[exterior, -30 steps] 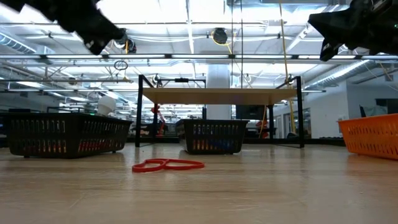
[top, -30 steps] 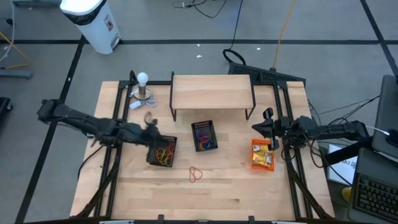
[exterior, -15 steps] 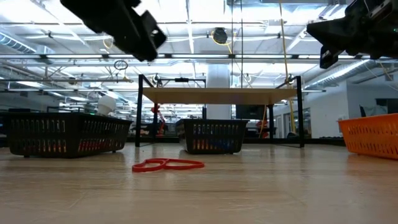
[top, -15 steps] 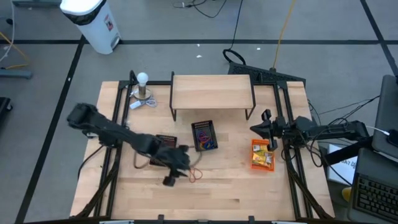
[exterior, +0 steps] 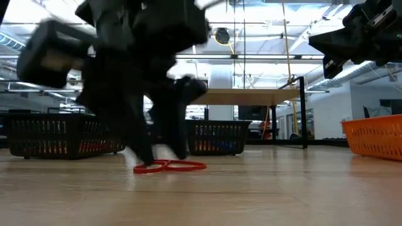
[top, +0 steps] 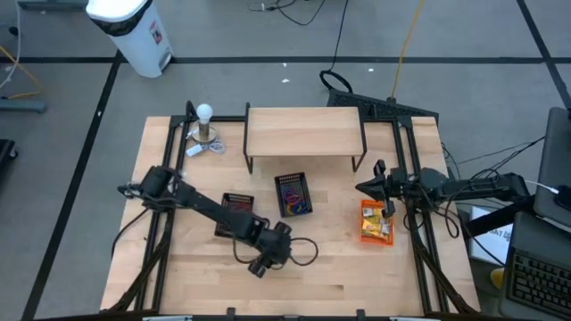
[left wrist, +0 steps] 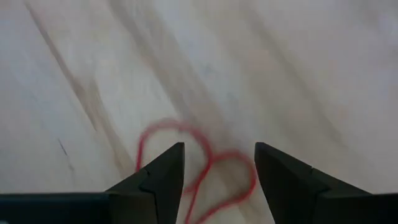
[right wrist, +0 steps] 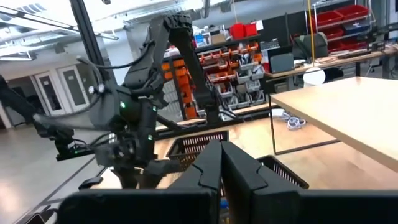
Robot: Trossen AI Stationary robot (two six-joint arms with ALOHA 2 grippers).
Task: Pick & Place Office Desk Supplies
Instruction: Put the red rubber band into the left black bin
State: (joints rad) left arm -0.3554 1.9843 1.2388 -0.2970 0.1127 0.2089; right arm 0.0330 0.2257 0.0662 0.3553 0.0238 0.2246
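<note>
Rubber band (left wrist: 198, 167), red and folded in two loops, lies on the bare table (top: 357, 267) between the spread fingers of the left gripper (left wrist: 217, 180); the left wrist view and the low view show this gap. No writing can be read anywhere. Farther away, the right gripper (top: 364, 187) hangs beside the orange basket (top: 376, 221), fingers pressed together.

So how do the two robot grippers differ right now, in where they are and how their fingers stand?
The left gripper is down at the wooden table, over the red rubber band lying loose there; the right gripper hangs in the air beside the orange basket, over no loose item. The left gripper's fingers are spread open; the right gripper's are closed together, holding nothing. Both are dark two-finger grippers.
</note>
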